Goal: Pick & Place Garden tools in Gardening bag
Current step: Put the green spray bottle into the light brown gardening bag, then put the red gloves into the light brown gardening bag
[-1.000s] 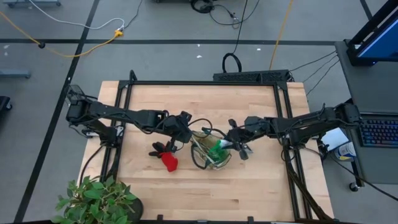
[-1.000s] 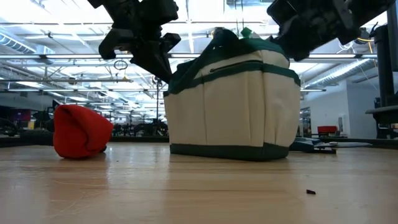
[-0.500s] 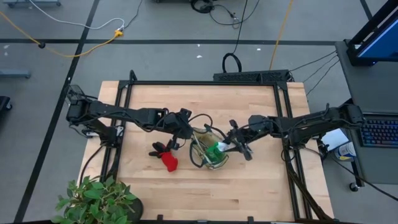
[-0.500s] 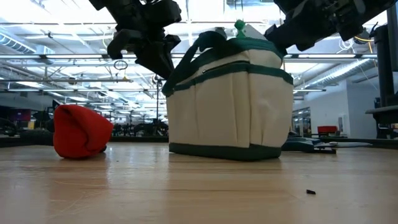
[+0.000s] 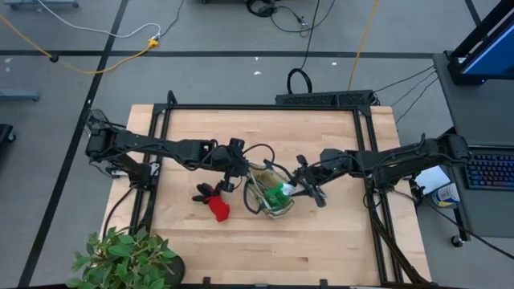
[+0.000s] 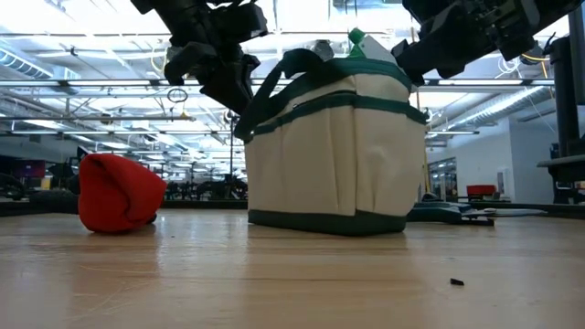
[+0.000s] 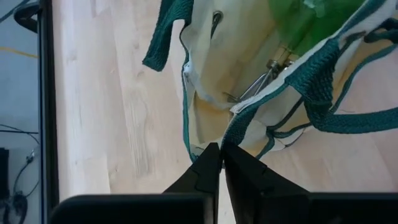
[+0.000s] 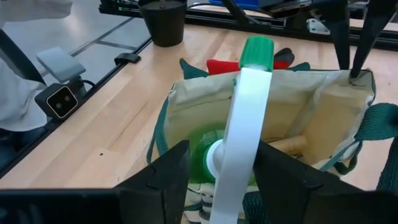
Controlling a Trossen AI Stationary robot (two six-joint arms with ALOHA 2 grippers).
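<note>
The beige gardening bag (image 5: 270, 195) with a dark green rim stands on its base in the middle of the table (image 6: 334, 146). My left gripper (image 5: 234, 166) is shut on the bag's rim on its left side. The green spray bottle (image 8: 208, 163) stands inside the bag, and its white spray head (image 8: 244, 134) and green tip (image 6: 356, 38) stick out above the rim. My right gripper (image 8: 222, 149) is open, with one finger on either side of the white head. Metal tool shafts (image 7: 258, 81) lie inside the bag. The red-and-black glove (image 5: 217, 207) lies on the table left of the bag. My left gripper pinches the bag's green rim (image 7: 231, 127) between its two fingertips, at the bag's left side. The fingers slant down from the table's left. The bag's base stays on the table.
A leafy potted plant (image 5: 120, 257) stands at the near left corner. One loop handle (image 7: 166, 34) hangs loose outside the bag. A dark frame (image 5: 265, 107) runs around the work area. Bare wood lies near the front edge (image 5: 305, 249).
My left gripper has stayed shut on the bag's rim at about the same height; the bag has shifted slightly left and its handle stands higher. My right gripper has risen a little, then stayed still.
</note>
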